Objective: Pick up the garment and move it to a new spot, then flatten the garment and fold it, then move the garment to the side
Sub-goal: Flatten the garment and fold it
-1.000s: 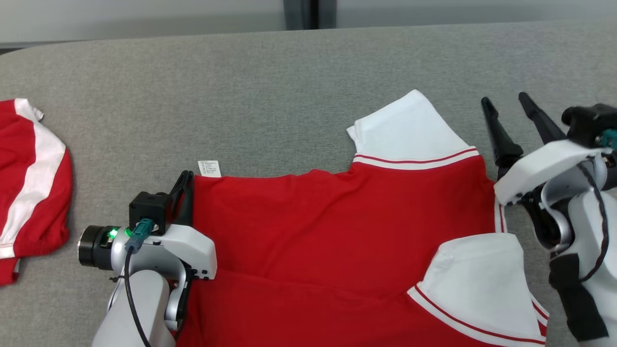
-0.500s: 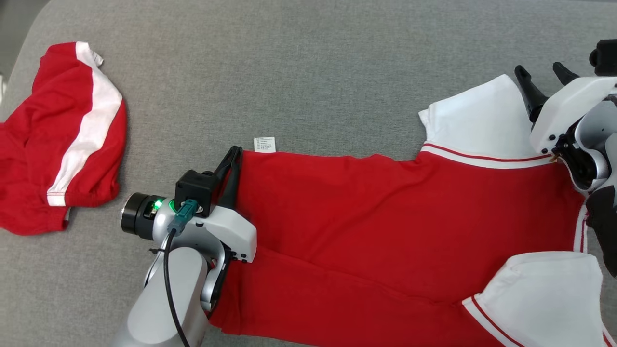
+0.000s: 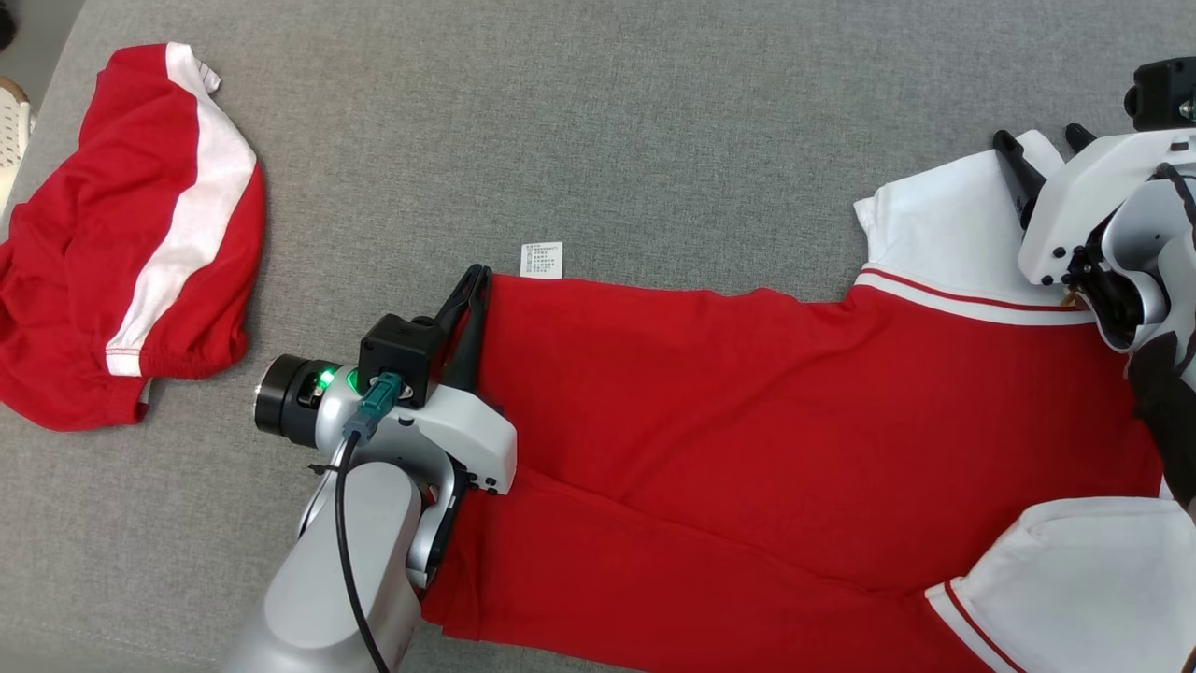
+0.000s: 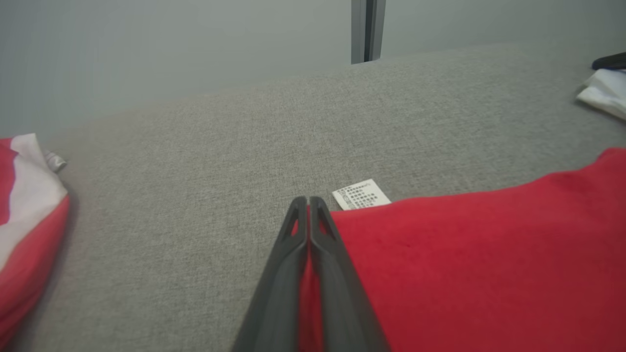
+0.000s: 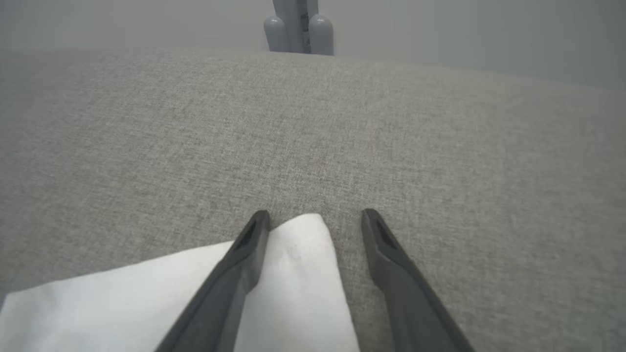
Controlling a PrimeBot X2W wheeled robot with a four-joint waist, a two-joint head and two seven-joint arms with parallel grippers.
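A red garment (image 3: 747, 402) with white sleeves lies spread on the grey surface, also seen in the left wrist view as red cloth (image 4: 479, 264). My left gripper (image 3: 475, 280) (image 4: 308, 201) is shut on its left hem corner, beside a small white label (image 3: 542, 259) (image 4: 361, 194). My right gripper (image 3: 1037, 136) (image 5: 315, 215) stands open over the tip of the upper white sleeve (image 3: 944, 224), and the sleeve corner (image 5: 303, 249) lies between its fingers. The other white sleeve (image 3: 1093, 579) is folded over the red body at the lower right.
A second red garment with a white stripe (image 3: 121, 243) (image 4: 24, 230) lies crumpled at the far left. Bare grey surface (image 3: 607, 121) stretches beyond the spread garment. A grey wall with a dark post (image 4: 367, 29) rises behind the surface's far edge.
The camera has shifted, so the whole picture slid. My right gripper came from beside the upper sleeve to over its tip. My left gripper stays shut on the hem corner.
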